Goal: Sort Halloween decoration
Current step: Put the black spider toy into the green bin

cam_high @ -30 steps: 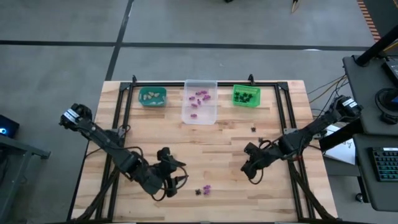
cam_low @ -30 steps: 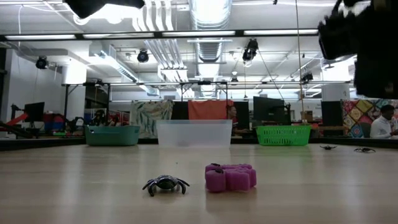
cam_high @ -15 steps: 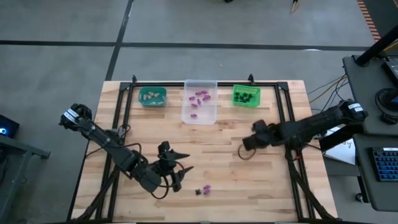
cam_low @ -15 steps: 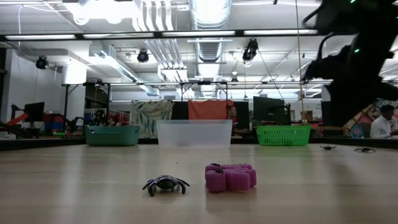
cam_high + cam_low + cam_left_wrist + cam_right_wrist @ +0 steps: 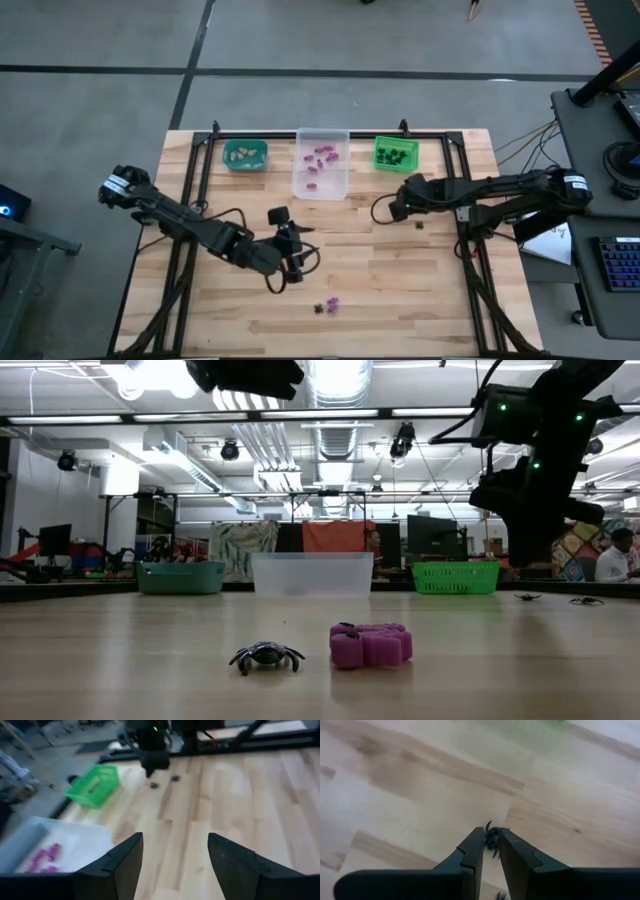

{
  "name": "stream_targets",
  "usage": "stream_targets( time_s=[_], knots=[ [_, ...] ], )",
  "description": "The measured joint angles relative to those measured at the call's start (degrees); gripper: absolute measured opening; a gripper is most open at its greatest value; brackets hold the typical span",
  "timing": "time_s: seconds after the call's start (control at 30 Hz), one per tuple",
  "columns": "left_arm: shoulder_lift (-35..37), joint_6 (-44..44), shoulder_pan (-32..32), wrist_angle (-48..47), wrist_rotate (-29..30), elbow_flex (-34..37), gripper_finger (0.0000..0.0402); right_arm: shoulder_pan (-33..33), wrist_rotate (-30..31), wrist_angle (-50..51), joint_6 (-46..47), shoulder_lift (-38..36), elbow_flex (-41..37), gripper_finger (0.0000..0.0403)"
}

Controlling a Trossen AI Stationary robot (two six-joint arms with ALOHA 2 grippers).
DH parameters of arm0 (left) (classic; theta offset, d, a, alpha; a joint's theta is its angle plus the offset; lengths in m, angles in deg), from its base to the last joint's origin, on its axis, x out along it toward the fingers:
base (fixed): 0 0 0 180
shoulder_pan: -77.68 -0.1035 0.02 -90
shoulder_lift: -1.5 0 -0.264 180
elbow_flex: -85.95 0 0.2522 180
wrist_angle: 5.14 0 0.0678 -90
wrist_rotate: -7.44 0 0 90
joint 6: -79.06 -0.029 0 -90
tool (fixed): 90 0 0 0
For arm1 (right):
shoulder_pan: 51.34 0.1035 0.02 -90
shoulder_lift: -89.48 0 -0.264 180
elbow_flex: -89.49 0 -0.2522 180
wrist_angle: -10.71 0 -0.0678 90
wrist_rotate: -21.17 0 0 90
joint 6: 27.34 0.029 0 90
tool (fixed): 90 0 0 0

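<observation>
Table (image 5: pixel 400 290): pale wooden top with a black frame around its edge; bears three bins along the far side and loose trinkets on the near half.
Left arm (image 5: pixel 180 220): reaches in from the left edge toward the table's middle.
Right arm (image 5: pixel 500 195): stretches from the right edge inward, below the green bin.
Clear bin (image 5: pixel 322 178): middle of the far row, between the other two; holds purple trinkets (image 5: pixel 320 158), seen also in the left wrist view (image 5: pixel 45 856).
Teal bin (image 5: pixel 245 155): left of the clear one; holds pale beige trinkets (image 5: pixel 243 152).
Green bin (image 5: pixel 396 154): right of the clear one; holds black trinkets (image 5: pixel 395 155).
Left gripper (image 5: pixel 298 250): raised over the table's middle, fingers (image 5: pixel 125 865) about half open, nothing between them.
Right gripper (image 5: pixel 491 845): above bare wood just below the green bin, fingers nearly together and empty above a small black spider trinket (image 5: pixel 493 839).
Purple trinket on the table (image 5: pixel 371 645): lies on the near part of the top, flat on the wood.
Black spider on the table (image 5: pixel 266 656): just beside the purple one, apart from it.
Other black spiders (image 5: pixel 528 597): two, small, on the wood near the right gripper, below the green bin.
</observation>
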Motion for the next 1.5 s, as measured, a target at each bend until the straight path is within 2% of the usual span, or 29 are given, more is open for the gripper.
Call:
stream_targets(
  time_s=[0.13,0.27,0.33,0.47,0.57,0.77,0.9,1.13,1.3,1.5],
  knots=[
    [0.0,0.6,0.1,-0.9,-6.2,0.2,0.0205,0.3,-4.0,-1.4,-2.4,0.0,0.0,0.0077],
    [0.0,0.1,0.2,-1.7,-12.0,1.4,0.0205,1.9,-12.1,-6.4,-9.7,0.0,0.0,0.0097],
    [0.0,-1.1,0.4,-1.0,-15.8,2.7,0.0205,3.5,-13.8,-9.7,-14.1,0.0,0.0,0.0104],
    [0.0,0.1,0.9,0.6,-19.0,6.0,0.0205,7.7,-13.6,-16.0,-17.8,0.0,0.0,0.0109],
    [0.0,2.9,2.1,3.0,-19.0,9.4,0.0205,11.0,-12.1,-20.9,-19.5,0.0,0.0,0.0109],
    [-2.0,5.6,4.7,17.0,-18.9,14.5,0.0205,16.9,-7.7,-29.5,-26.5,0.1,0.0,0.0105],
    [-5.4,6.9,5.5,22.2,-18.7,14.9,0.0205,20.5,-5.4,-37.5,-31.7,1.2,0.0,0.0096],
    [-13.4,7.3,7.1,22.1,-17.9,12.3,0.0198,25.4,-5.4,-48.2,-37.9,5.5,0.0,0.0078],
    [-17.7,7.0,7.7,22.8,-18.1,10.6,0.0156,27.4,-5.3,-54.7,-38.0,10.0,0.0,0.0067],
    [-21.0,5.4,8.3,24.6,-21.0,8.4,0.0045,29.8,-5.5,-62.9,-38.2,16.8,0.0,0.0063]
  ],
)
